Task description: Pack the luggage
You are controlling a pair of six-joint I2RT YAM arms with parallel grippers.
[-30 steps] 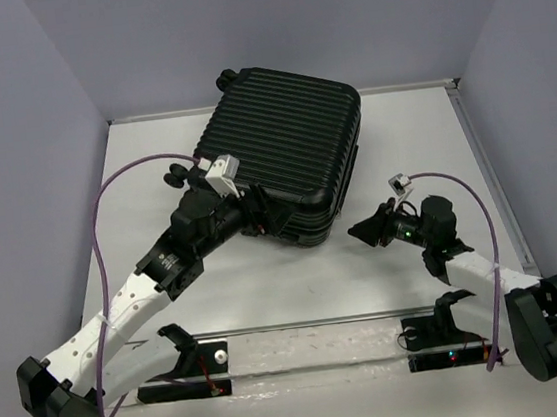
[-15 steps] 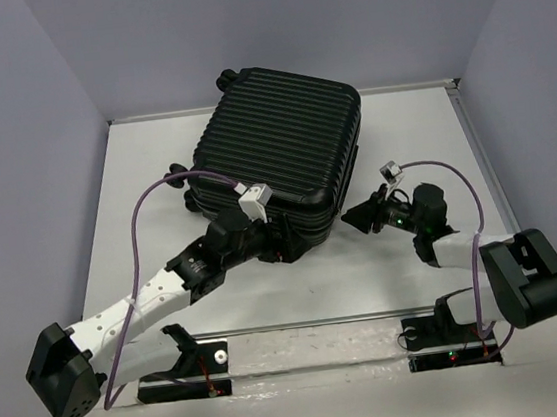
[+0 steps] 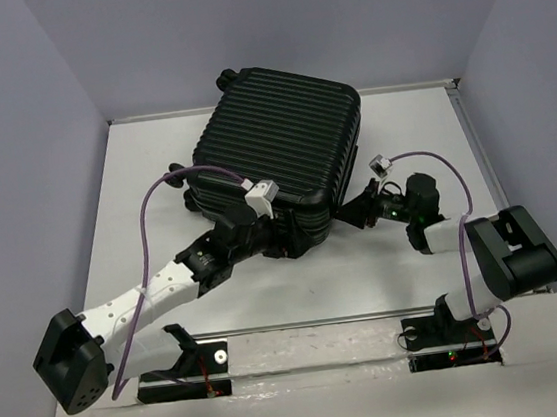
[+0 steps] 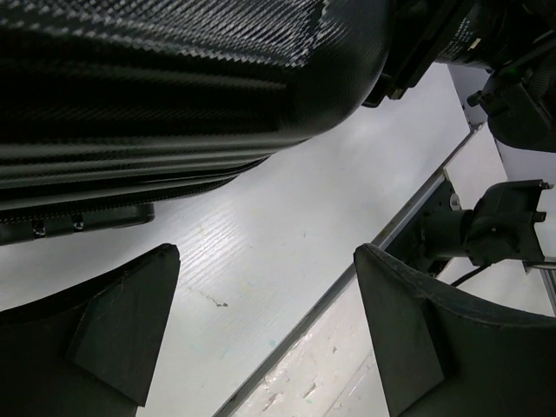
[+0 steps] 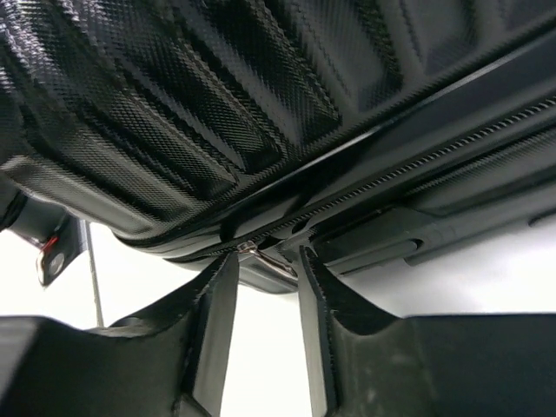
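The luggage (image 3: pixel 281 138) is a black ribbed hard-shell suitcase lying flat and closed at the back middle of the table. My left gripper (image 3: pixel 287 236) is at its near edge, wide open and empty. In the left wrist view the shell (image 4: pixel 174 78) is above the gripper (image 4: pixel 261 291), with bare table between the fingers (image 4: pixel 122 321). My right gripper (image 3: pixel 343 217) is at the near right corner. In the right wrist view the gripper (image 5: pixel 269 271) is narrowly open, and a metal zipper pull (image 5: pixel 261 254) on the luggage seam (image 5: pixel 217 104) lies between its tips, not clamped.
A metal rail (image 3: pixel 312 323) runs along the near edge with both arm mounts on it. Caster wheels stick out at the back (image 3: pixel 226 77) and left (image 3: pixel 176 175) of the luggage. Grey walls stand close on three sides. The right arm's mount (image 4: pixel 495 234) shows in the left wrist view.
The left gripper moved down at the luggage's near edge. The right gripper moved slightly left and back to the near right corner, reaching the zipper pull.
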